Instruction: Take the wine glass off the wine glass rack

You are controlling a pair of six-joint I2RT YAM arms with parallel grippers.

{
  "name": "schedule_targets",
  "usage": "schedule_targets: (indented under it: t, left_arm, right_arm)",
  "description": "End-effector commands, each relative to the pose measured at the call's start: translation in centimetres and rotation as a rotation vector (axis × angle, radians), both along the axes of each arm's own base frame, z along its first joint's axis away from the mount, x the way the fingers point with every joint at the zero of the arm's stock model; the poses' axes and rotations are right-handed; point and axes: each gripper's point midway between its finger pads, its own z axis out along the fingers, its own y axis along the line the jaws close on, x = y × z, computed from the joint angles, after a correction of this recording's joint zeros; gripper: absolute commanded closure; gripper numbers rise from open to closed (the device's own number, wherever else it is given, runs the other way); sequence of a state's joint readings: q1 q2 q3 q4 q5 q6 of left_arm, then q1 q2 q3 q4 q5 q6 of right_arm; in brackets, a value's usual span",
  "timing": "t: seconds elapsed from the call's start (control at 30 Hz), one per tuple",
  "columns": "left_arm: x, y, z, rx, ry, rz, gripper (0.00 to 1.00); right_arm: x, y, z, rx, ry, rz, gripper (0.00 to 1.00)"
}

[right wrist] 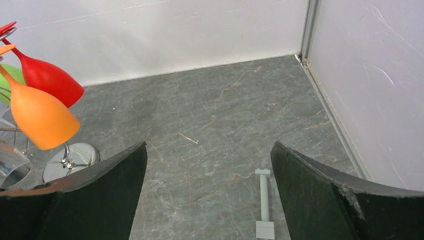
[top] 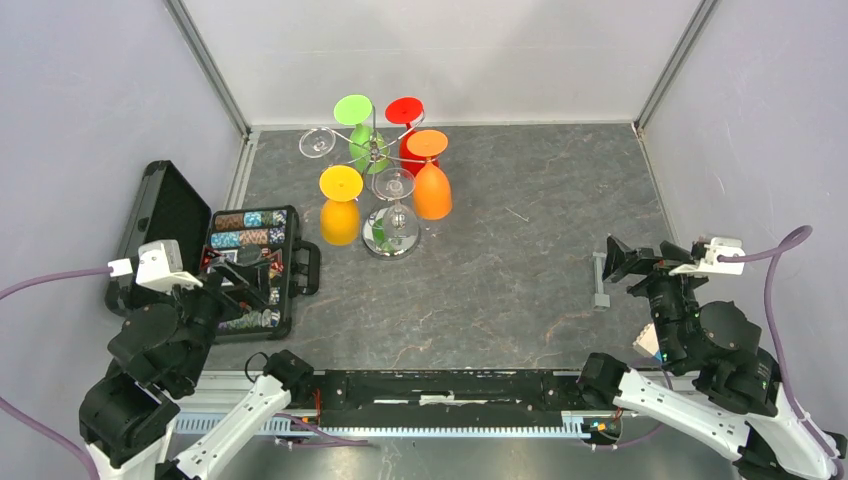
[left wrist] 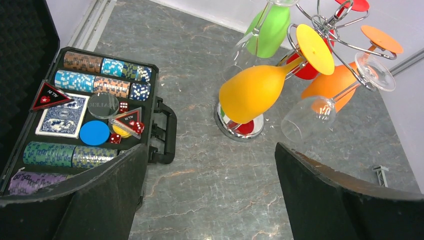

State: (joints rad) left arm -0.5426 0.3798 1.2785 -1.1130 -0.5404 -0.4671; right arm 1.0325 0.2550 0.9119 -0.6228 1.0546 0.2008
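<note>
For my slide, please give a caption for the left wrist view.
Open left pincer faces the rack hung with coloured glasses; poker case beside it.

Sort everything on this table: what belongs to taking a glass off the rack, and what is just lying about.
For the job: wine glass rack; hanging on it, yellow glass, orange glass, red glass, green glass, left clear glass, front clear glass.
Lying about: open poker chip case; small grey bracket.
</note>
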Motion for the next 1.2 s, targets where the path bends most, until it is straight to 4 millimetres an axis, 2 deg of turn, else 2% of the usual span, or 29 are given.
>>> schedule_targets:
  t: [0.0, 0.27, 0.47, 0.57, 0.67, 0.83, 0.9, 1.0, 1.07, 1.17]
  left_arm:
    - [0.0, -0.6, 1.1, -0.042, -0.015, -0.019, 0.0]
    - [0.4, -2.1, 1.9, -0.025, -0.048, -0.1, 0.0]
    - [1.0, -3.4, 4.3, -0.023, -0.125, -0.169, 0.0]
    - [1.3, -4.6, 5.3, -0.027, -0.154, -0.221, 0.0]
    - [1.4, -6.5, 5.9, -0.04, -0.167, -0.316, 0.0]
    - [0.9, -10.3, 6.0, -0.091, -0.166, -0.501, 0.0]
    - [1.1, -11.1, 5.9, -0.117, -0.166, -0.532, 0.0]
    - [1.2, -11.9, 5.7, -0.14, -0.162, -0.563, 0.0]
    - [1.5, -12.1, 5.5, -0.136, -0.163, -0.561, 0.0]
    - [2.2, -12.0, 5.5, -0.132, -0.164, -0.539, 0.0]
  right_arm:
    - [0.1, 0.4, 1.5, -0.02, -0.02, 0.026, 0.02]
    - [1.5, 3.9, 1.7, -0.088, 0.001, 0.089, 0.02]
    - [2.7, 7.0, 2.8, -0.092, 0.019, 0.14, 0.02]
    - [3.0, 10.4, 3.1, -0.055, 0.043, 0.244, 0.02]
    - [3.3, 13.8, 3.3, 0.019, 0.087, 0.332, 0.02]
    - [3.6, 20.2, 5.8, 0.187, 0.115, 0.498, 0.02]
    - [4.5, 22.0, 6.8, 0.21, 0.13, 0.512, 0.02]
    - [6.7, 23.6, 8.2, 0.282, 0.147, 0.562, 0.02]
    - [9.0, 23.9, 8.3, 0.36, 0.161, 0.593, 0.02]
    - [12.1, 23.9, 7.3, 0.492, 0.184, 0.651, 0.03]
